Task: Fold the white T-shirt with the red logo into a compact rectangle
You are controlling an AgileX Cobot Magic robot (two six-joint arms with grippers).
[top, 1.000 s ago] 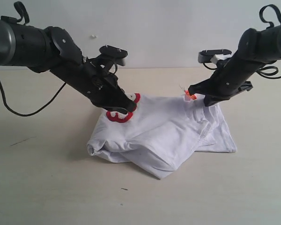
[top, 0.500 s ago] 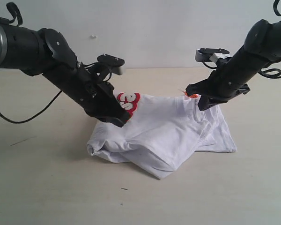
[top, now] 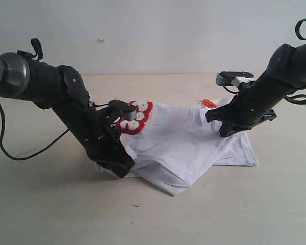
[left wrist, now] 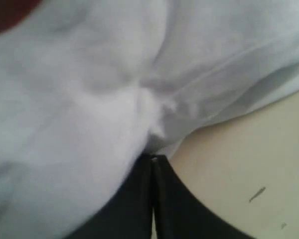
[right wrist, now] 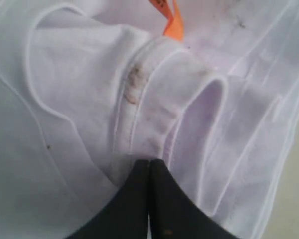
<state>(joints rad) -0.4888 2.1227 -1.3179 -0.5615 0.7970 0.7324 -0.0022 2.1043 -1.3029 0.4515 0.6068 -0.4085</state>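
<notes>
The right gripper [right wrist: 149,163] is at a fold of the white T-shirt [right wrist: 74,99], fingers [right wrist: 129,199] pressed together, near its stained collar [right wrist: 139,84] and orange neck tag [right wrist: 172,22].

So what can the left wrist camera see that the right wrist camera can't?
Only the left wrist view shows a corner of the red logo. Only the right wrist view shows the orange neck tag and the stained collar seam. Both show the white T-shirt bunched at a closed black end effector: the left end effector in one, the right end effector in the other.
</notes>
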